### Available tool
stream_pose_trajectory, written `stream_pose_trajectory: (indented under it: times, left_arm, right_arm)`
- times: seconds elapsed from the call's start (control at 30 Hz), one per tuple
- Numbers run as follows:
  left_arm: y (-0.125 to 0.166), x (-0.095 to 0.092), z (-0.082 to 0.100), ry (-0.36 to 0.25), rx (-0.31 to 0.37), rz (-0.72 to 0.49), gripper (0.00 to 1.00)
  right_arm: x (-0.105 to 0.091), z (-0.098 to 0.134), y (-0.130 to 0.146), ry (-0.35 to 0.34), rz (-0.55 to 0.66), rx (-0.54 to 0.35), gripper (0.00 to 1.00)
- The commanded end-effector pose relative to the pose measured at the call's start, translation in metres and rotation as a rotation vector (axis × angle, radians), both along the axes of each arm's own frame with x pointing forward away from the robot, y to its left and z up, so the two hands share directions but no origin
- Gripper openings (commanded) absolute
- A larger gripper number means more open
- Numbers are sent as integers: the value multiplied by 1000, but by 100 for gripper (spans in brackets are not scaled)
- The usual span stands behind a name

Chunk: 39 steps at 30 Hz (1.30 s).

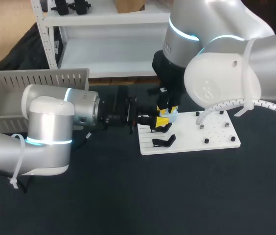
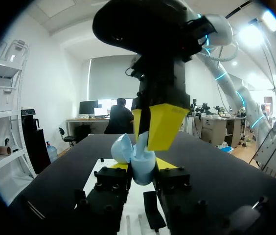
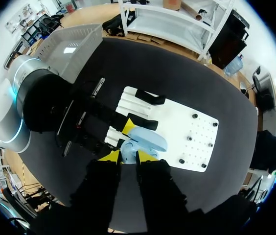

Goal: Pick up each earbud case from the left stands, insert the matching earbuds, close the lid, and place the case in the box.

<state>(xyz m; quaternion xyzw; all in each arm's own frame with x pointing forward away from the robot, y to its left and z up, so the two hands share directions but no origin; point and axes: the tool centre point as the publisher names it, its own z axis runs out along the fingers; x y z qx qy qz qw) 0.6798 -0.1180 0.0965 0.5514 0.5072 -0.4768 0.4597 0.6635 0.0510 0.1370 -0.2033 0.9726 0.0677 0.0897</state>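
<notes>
So the left tool (image 2: 142,165) is clamped on the open light-blue earbud case (image 3: 147,139) over the 11 o'clock corner of the white board (image 1: 216,132), with the right tool (image 1: 169,108) at its 12 o'clock, grip impossible to tell.

a white pegboard (image 1: 216,133) lies flat on the dark table (image 1: 177,196).

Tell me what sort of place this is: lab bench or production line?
Most likely a robotics lab test bench. The left gripper and right gripper meet over a white fixture plate with black stands. The left holds a light blue earbud case. A grey slatted basket sits at the left.
</notes>
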Motion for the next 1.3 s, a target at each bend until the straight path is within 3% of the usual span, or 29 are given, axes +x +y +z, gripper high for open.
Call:
stream_pose_trajectory:
  times: [0.03,0.2,0.27,0.37,0.67,0.77,0.9,1.3]
  left_arm:
    - [0,0,0,-1,2,2,0]
    - [0,0,0,-1,2,2,0]
    - [0,0,0,-1,2,2,0]
    - [0,0,0,-1,2,2,0]
    - [0,0,0,-1,2,2,0]
    - [0,0,0,-1,2,2,0]
    - [0,0,0,-1,2,2,0]
    - [0,0,0,-1,2,2,0]
  right_arm:
    - [3,-2,1,9,1,-5,0]
    - [3,-2,1,12,4,-10,3]
    - [3,-1,1,11,4,-10,35]
    - [2,1,1,7,5,-8,48]
    - [-5,19,-1,-20,13,19,57]
    - [-2,29,-4,-44,4,27,64]
    - [12,33,-14,-61,-34,9,99]
    - [57,28,-48,-48,-176,-14,100]
